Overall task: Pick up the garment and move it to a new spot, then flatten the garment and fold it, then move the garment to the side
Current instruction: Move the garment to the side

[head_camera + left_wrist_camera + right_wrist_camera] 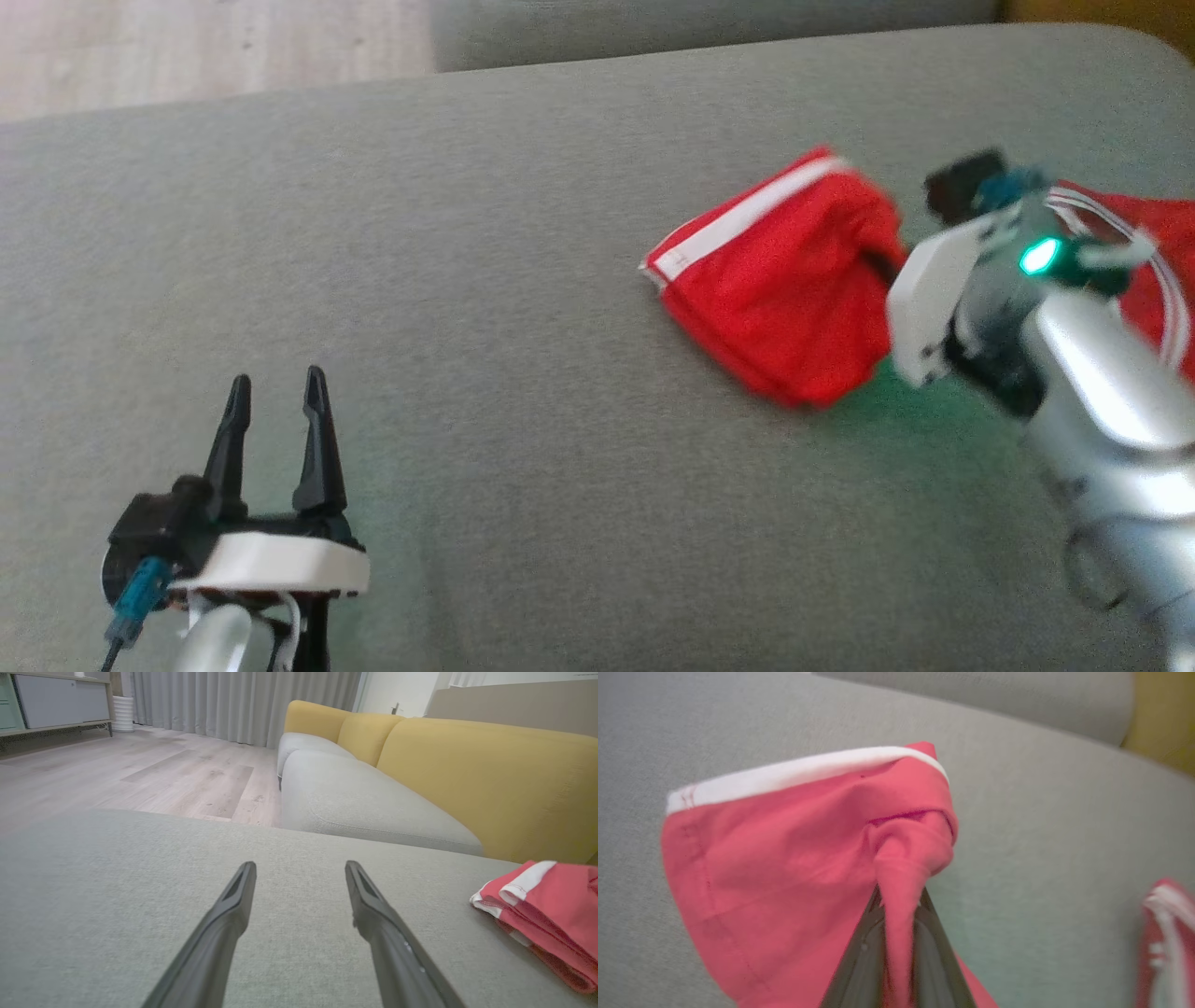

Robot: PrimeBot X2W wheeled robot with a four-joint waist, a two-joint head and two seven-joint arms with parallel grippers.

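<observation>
The garment point(784, 289) is red with a white band and lies bunched on the grey cushion point(467, 280), right of centre. My right gripper point(899, 896) is shut on a pinched fold of the garment point(784, 858), which rises into a twisted peak between its fingers. In the head view the right gripper point(887, 266) meets the garment's right edge, its fingertips hidden by the wrist. My left gripper point(277, 387) stands open at the lower left, holding nothing. In the left wrist view the left gripper point(301, 868) hovers over bare cushion, with the garment point(551, 914) far to its right.
More red cloth with white stripes point(1158, 271) lies behind the right arm; I cannot tell if it joins the garment. A second grey seat point(364, 807) with yellow backrests point(467, 774) stands beyond the cushion's far edge. Wooden floor point(140, 774) lies to the left.
</observation>
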